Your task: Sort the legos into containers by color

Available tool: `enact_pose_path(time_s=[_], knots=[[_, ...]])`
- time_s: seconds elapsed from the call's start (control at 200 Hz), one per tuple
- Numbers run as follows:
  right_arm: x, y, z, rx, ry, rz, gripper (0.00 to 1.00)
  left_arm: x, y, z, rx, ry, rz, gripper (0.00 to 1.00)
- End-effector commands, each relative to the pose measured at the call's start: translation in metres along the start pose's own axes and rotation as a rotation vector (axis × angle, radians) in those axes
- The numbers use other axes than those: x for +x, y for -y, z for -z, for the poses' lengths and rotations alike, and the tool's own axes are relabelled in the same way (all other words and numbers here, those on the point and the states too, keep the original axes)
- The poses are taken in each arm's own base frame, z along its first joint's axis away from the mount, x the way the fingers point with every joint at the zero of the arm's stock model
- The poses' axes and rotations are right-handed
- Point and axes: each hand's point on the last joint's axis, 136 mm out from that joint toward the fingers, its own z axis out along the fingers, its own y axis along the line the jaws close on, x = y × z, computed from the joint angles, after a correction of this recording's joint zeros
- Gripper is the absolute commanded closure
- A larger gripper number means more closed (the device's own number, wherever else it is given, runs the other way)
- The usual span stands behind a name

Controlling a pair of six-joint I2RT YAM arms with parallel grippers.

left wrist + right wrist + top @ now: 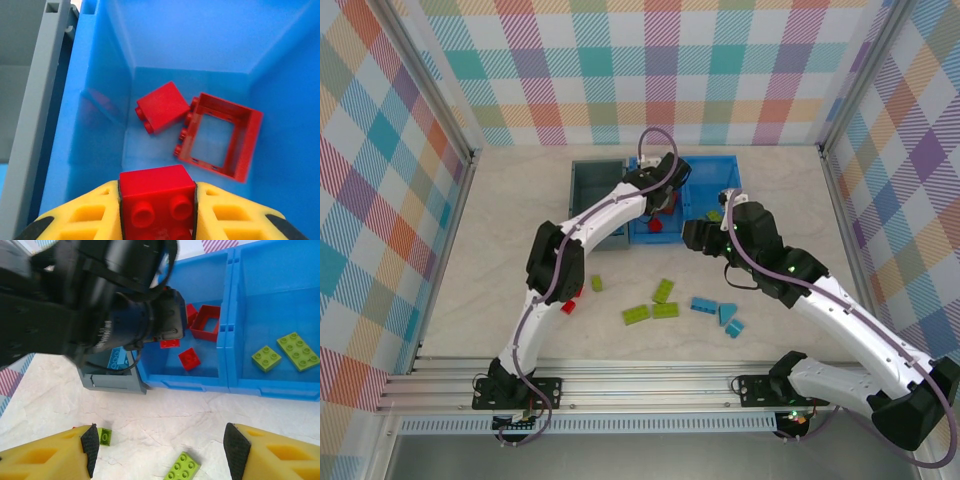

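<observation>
Since the left compartment of the wide bright blue plastic bin (280, 60) already holds a hollow red square frame (225, 105) and a loose red square brick (162, 106), your left gripper (157, 205) hangs over it at the bottom centre of the left wrist view. Its yellow fingers (90, 215) are clamped on the sides of a small red studded brick (156, 192). I judge this brick is meant to join the other reds, so a release here should drop it among them. Your right gripper (162, 445) sits along the bottom edge of its wrist view, fingers well apart with nothing between them, over the pale marbled table (165, 415) just in front of the bin. It is probably lined up for the loose lime green brick (183, 467) below it. Two lime green flat bricks (298, 351) lie in the right compartment at the right edge of that view, and a light blue brick (118, 358) rests in the small grey rectangular bin (112, 381) at left. Across the lower middle of the top view, green pieces (665, 310), light blue pieces (705, 303) and two red pieces (570, 306) wait unsorted.
</observation>
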Motion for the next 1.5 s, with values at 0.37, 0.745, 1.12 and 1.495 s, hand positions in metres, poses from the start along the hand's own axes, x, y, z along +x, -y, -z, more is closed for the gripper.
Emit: enact_pose_path(time_s=[0.37, 0.745, 1.12, 1.495], knots=[[0.008, 0.001, 0.008, -0.045, -0.009, -0.042, 0.29, -0.001, -0.005, -0.007, -0.069, 0.000, -0.086, 0.46], [0.031, 0.007, 0.008, -0.050, -0.082, -0.016, 0.29, -0.043, -0.002, 0.107, 0.045, 0.127, -0.004, 0.46], [0.122, -0.064, -0.057, -0.116, -0.434, 0.171, 0.30, 0.003, -0.144, 0.245, 0.117, 0.210, 0.235, 0.41], [0.199, -0.120, -0.148, 0.005, -0.625, 0.196, 0.31, 0.126, -0.257, 0.299, 0.388, 0.182, 0.279, 0.28]])
